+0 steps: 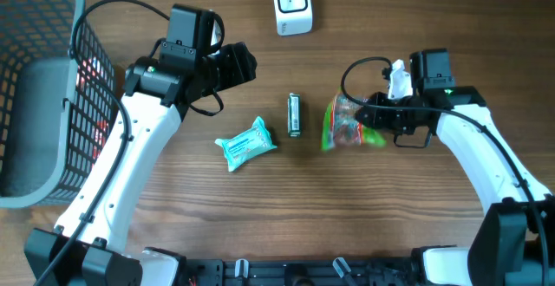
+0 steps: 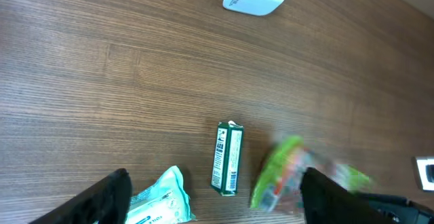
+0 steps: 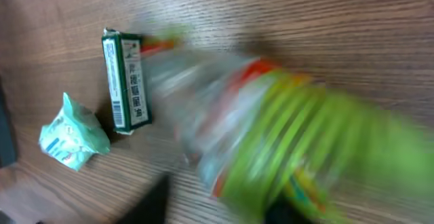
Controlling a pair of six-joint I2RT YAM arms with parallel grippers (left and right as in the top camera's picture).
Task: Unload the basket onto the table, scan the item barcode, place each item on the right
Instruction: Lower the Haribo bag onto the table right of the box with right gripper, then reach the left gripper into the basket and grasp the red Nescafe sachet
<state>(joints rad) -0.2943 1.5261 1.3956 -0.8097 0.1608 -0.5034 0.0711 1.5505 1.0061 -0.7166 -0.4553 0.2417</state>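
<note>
- From where I stand, the snack bag point(image 1: 345, 123), clear with a green end and bright sweets inside, sits right of the desk's point(image 1: 390, 217) middle, at the tip of the right gripper point(image 1: 368, 120).
- In the right wrist view the bag fills most of the picture as a green and orange smear. Those jaws are opening and letting it go, but I cannot tell whether it rests on the wood.
- The left gripper point(image 1: 243, 65) hangs over the desk's upper left part, pointing toward the middle. Its jaws stand released, with the two dark fingers point(image 2: 108, 197) far apart at the bottom of the left wrist view and nothing between them.
- The white scanner point(image 1: 292, 4) stands at the far edge of the desk, well apart from the bag and from both arms.
- A narrow dark green box point(image 1: 294, 114) lies flat just left of the bag, its long side running toward the scanner.
- A crumpled teal wipes packet point(image 1: 245, 143) lies left of the box, a little nearer to me, not touching it.
- A grey mesh basket point(image 1: 91, 95) takes up the left end of the desk, beside the left arm.
</note>
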